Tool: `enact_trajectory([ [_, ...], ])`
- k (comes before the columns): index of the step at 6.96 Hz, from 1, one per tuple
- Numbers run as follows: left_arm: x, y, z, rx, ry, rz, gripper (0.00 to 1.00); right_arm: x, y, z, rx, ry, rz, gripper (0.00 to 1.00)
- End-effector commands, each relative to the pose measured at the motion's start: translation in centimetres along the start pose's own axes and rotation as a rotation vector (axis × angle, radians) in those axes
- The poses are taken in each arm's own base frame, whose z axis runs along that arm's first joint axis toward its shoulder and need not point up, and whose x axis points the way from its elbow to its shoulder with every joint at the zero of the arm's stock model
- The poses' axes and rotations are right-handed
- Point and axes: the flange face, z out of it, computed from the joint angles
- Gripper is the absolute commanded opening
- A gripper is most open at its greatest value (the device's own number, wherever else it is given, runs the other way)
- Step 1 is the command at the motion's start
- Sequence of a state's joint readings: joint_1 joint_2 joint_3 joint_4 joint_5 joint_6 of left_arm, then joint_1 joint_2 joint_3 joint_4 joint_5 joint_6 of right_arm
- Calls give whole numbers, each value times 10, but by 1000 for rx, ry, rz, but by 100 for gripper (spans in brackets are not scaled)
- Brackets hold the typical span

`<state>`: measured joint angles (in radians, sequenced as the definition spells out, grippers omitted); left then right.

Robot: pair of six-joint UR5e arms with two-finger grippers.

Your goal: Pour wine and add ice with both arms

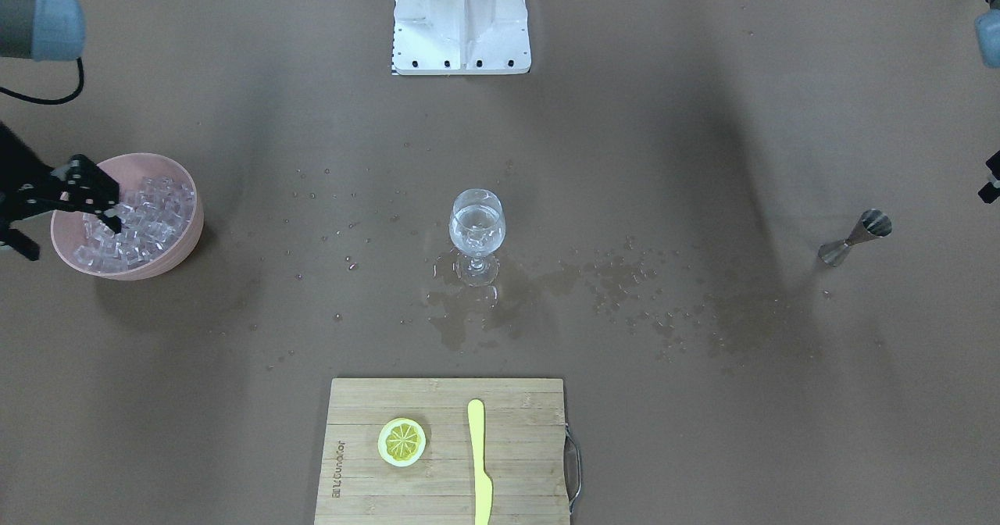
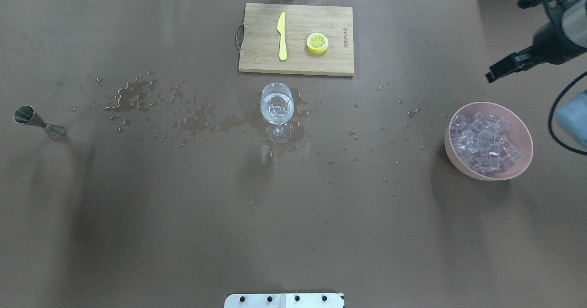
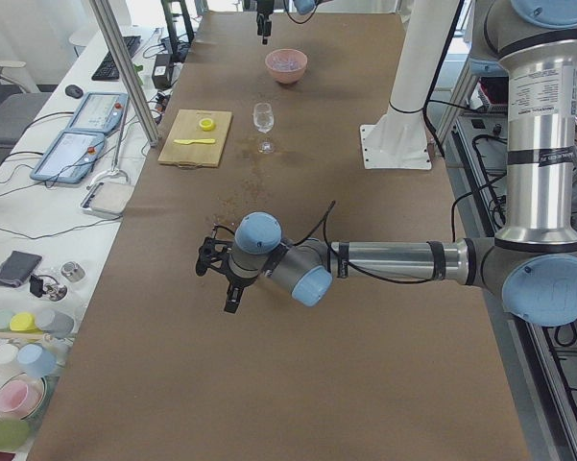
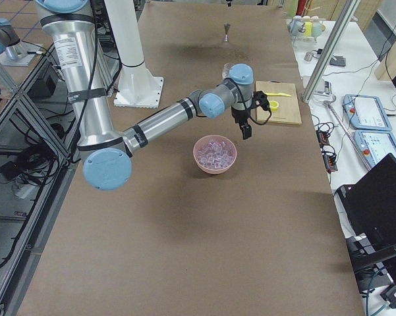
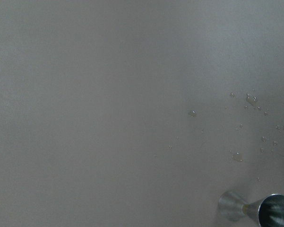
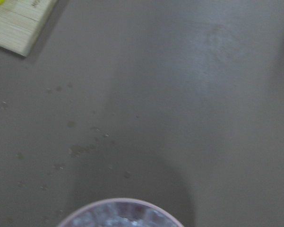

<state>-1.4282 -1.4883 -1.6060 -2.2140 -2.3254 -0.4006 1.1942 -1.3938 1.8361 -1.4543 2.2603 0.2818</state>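
Wine: the clear, colourless wine point(image 2: 276, 107) sits in the stemmed clear glass goblet point(image 2: 279, 133) at table centre in the overhead view, ringed by spilled droplets point(image 2: 133, 92). You cannot tell whether cubes lie in it.

Ice: the heap of small transparent ice cubes point(image 2: 484, 143) fills the round pink bowl point(image 2: 523, 136) at 3 o'clock.

The right gripper point(image 2: 494, 73) hangs toward the bowl's 1 o'clock; its jaws are open.

The left gripper point(image 3: 221, 279) is cropped at the front view's edge, but the left view shows it open.

The steel double-cone jigger point(image 2: 39, 122) stands upright at 9 o'clock.
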Motion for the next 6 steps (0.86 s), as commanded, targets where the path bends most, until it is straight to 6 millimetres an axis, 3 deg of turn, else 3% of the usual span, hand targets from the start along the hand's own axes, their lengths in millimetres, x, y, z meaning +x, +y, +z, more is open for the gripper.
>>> enact_trajectory([
  [1,-3,5,1,-6,-2,-10,99,162,47,-9,-39,-62,37,100],
  [2,-4,6,1,-6,-6,-11,99,193,50,-9,-38,-83,22,100],
  [4,-5,7,2,-6,-9,-13,99,205,51,-17,-35,-84,38,100],
  [6,-5,7,2,-3,-4,-10,99,212,65,-22,-20,-77,40,100],
])
